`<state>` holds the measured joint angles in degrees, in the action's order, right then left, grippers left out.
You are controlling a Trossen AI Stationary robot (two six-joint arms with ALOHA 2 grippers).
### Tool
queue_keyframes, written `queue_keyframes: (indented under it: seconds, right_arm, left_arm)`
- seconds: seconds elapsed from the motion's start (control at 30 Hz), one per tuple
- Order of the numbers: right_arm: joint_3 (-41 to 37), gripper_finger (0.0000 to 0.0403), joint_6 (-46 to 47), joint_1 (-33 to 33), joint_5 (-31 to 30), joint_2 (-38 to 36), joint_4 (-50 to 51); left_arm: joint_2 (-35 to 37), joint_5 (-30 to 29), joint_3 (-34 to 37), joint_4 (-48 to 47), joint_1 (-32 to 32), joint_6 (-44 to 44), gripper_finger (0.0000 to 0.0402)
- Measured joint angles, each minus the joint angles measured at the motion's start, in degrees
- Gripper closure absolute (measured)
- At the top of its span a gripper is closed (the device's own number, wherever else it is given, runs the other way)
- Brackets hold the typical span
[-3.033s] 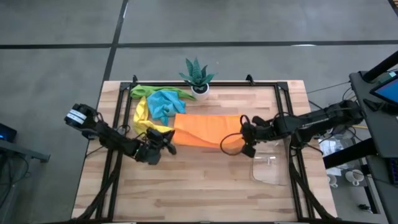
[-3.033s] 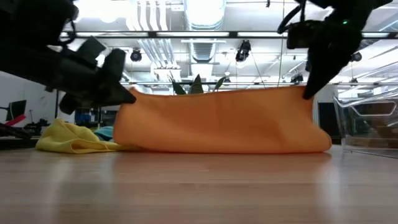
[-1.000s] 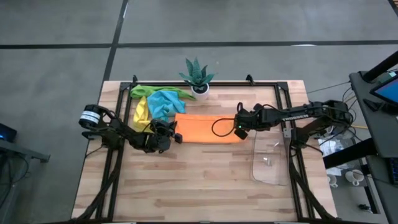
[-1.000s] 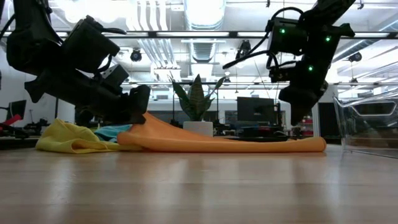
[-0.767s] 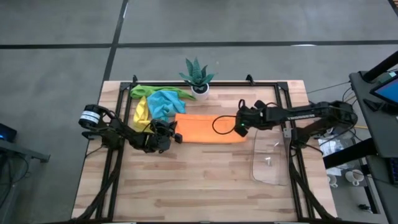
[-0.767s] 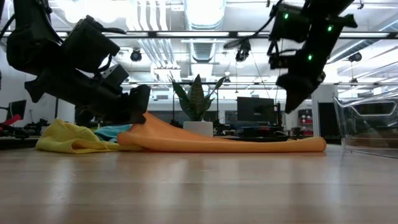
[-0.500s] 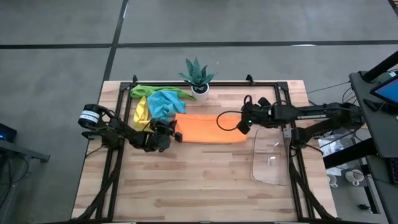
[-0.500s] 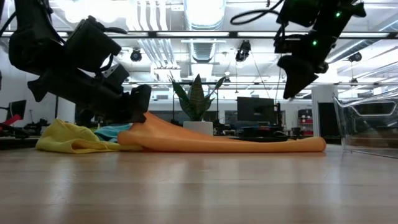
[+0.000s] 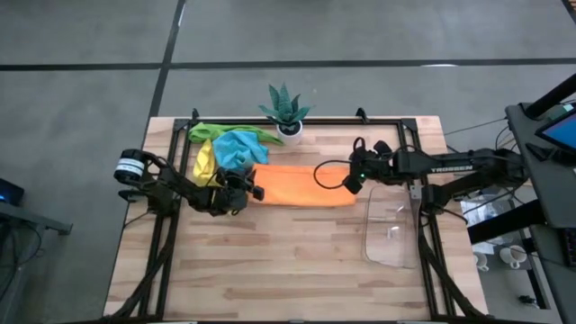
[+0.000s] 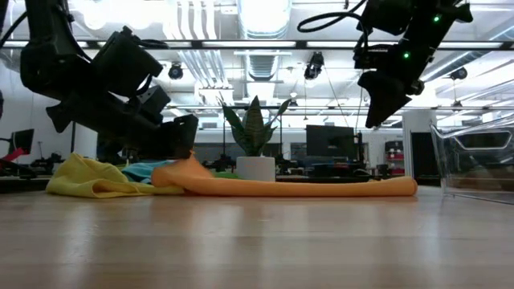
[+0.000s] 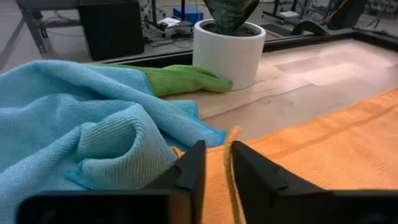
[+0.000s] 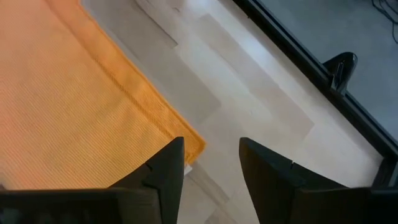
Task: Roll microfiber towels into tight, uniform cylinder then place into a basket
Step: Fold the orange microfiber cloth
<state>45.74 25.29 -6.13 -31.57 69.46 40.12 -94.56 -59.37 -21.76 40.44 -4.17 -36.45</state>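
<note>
The orange towel point(image 9: 301, 186) lies on the table as a long flat strip, running left to right. My left gripper point(image 9: 253, 192) is low at its left end, open by a narrow gap. The towel's left corner point(image 11: 230, 135) stands between the two fingers. My right gripper point(image 10: 374, 120) hangs open above the towel's right end, well clear of the corner point(image 12: 194, 147) below it. The clear basket point(image 9: 391, 236) stands on the table near the right edge. Yellow point(image 9: 205, 166), light blue point(image 9: 238, 148) and green point(image 9: 220, 132) towels lie heaped at the far left. My left gripper has the orange towel's left corner and hem point(image 11: 231, 155) between its parted fingers, coming at it nearly level from the table's left. I cannot tell whether the fingers touch the cloth. The towel's left end stands up in a small peak.
A white pot with a spiky green plant point(image 9: 286, 110) stands at the far edge behind the towels. A black frame point(image 9: 409, 144) runs along the table's left, far and right sides. Bare wood lies between the orange towel and the near edge.
My right gripper has let go of the towel's right end and now hangs higher. The towel's left end stood up in a peak at my left gripper. It has since sunk to a small peak, while the rest of the strip has come down flat on the table.
</note>
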Motion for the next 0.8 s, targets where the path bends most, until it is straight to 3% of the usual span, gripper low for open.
queue_keyframes:
  seconds: [0.1,0.23,0.4,0.57,0.8]
  right_arm:
    - [0.0,0.0252,0.1,0.0,0.0,0.3,-0.1]
    - [0.0,0.0252,0.1,0.0,0.0,0.4,-0.1]
    - [0.0,0.0252,0.1,-0.2,0.3,0.4,-0.1]
    - [0.0,0.0252,0.0,-0.2,0.7,0.4,-0.1]
    - [-0.1,0.0252,-0.7,-0.5,4.0,0.4,-0.4]
  left_arm:
    - [0.0,0.4,0.0,2.1,0.1,3.2,0.0287]
    - [1.7,0.4,-0.1,8.7,0.1,15.3,0.0245]
    - [8.3,0.4,-0.1,11.2,0.1,25.4,0.0219]
    - [13.7,0.4,-0.1,4.8,0.4,26.3,0.0216]
    - [13.0,2.8,-0.1,1.3,2.6,24.7,0.0216]
